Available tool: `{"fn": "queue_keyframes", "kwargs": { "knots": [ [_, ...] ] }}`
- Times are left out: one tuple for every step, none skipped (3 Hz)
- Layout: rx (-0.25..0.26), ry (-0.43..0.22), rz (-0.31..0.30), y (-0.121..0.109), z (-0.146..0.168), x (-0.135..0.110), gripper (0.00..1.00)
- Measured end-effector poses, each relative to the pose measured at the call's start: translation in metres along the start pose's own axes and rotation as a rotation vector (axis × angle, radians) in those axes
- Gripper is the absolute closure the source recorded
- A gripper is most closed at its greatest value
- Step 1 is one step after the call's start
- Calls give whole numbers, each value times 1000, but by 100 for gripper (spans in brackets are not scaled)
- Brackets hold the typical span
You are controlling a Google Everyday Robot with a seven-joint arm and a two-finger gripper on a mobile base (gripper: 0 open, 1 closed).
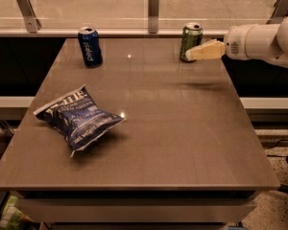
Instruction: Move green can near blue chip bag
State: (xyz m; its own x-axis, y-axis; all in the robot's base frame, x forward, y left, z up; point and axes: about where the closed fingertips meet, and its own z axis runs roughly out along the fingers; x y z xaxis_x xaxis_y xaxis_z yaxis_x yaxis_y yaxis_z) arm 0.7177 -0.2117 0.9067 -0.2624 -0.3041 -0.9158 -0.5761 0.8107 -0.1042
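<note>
The green can (190, 41) stands upright at the far right of the table, silver top up. The blue chip bag (78, 119) lies crinkled on the near left of the table, far from the can. My gripper (189, 54) comes in from the right on a white arm; its pale fingertips are in front of the can, at about mid height, above the table.
A dark blue Pepsi can (90, 46) stands at the far left of the brown table (182, 138). A glass railing with metal posts (153, 9) runs behind the table's far edge. The white arm (264, 42) hangs over the table's right edge.
</note>
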Motion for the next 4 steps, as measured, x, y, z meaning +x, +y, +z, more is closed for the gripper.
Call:
{"fn": "queue_keyframes", "kwargs": {
  "knots": [
    [-15, -45, 21, -5, 14, -5, 0],
    [-37, -67, 23, -6, 29, -12, 0],
    [-62, -82, 24, 0, 44, -17, 0],
    [-88, -95, 22, 4, 59, -23, 0]
  ]
}}
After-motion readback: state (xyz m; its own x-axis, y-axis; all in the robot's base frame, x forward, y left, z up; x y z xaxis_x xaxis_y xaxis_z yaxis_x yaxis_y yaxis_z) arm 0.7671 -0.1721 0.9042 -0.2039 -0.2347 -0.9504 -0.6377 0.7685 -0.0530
